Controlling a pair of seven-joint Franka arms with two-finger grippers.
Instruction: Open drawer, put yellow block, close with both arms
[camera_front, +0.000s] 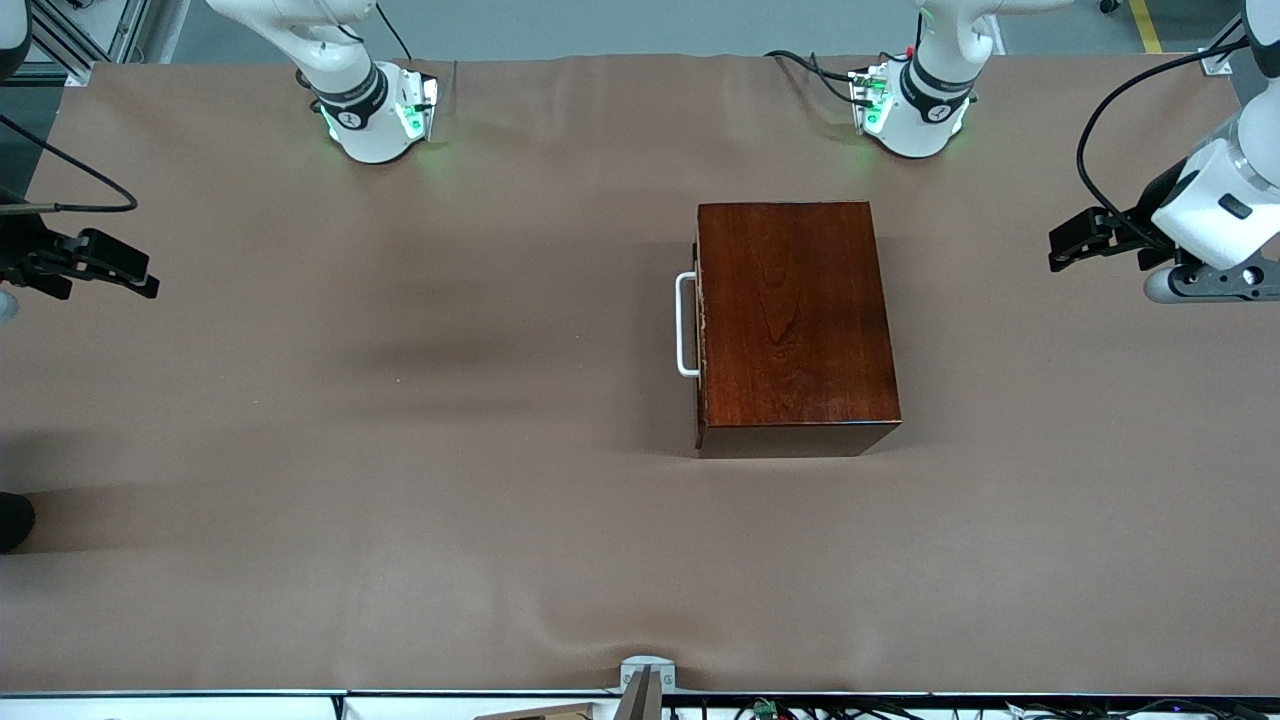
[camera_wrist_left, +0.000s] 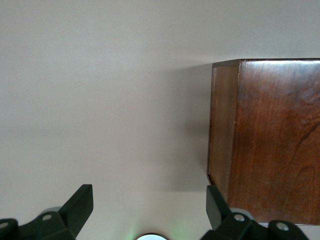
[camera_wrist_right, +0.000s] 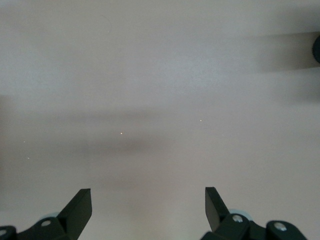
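Heads up, you've got no yellow block in sight anywhere, so you could open the drawer (camera_front: 700, 325) with nothing to drop in. It's shut, handle (camera_front: 686, 325) facing the right arm's end. Left gripper (camera_wrist_left: 150, 207) near the box (camera_front: 795, 325), right gripper (camera_wrist_right: 148, 207) well apart; both wide open, empty.

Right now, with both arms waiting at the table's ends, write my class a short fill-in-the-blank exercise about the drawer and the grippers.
1. The drawer in the wooden box is fully ____.
2. Its white handle faces the ____ arm's end of the table.
3. The left gripper and the right gripper both have their fingers ____.
4. The yellow block is ____ in any view.

Missing words: closed; right; open; not visible
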